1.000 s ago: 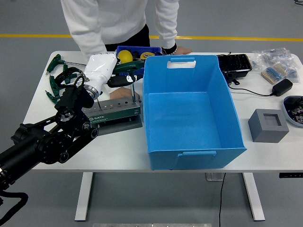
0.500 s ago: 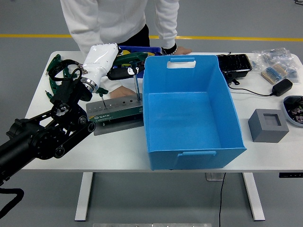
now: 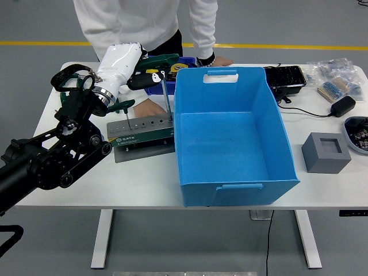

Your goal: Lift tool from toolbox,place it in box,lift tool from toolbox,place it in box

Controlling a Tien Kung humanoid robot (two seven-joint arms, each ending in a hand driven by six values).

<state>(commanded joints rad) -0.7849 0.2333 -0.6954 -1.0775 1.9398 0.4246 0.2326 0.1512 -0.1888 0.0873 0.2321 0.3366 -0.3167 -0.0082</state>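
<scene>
White table [image 3: 52, 123] fills your mid-frame, blue box [image 3: 230, 132] empty at centre. Left of it, the toolbox [image 3: 141, 133]. Your left robot hand [image 3: 150, 79], upper left, grips the tool [image 3: 165, 98]: stiff, slim, light; hold its handle.

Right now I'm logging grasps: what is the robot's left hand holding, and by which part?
The white left hand grips the green-handled T-handle tool by its crossbar handle.
</scene>
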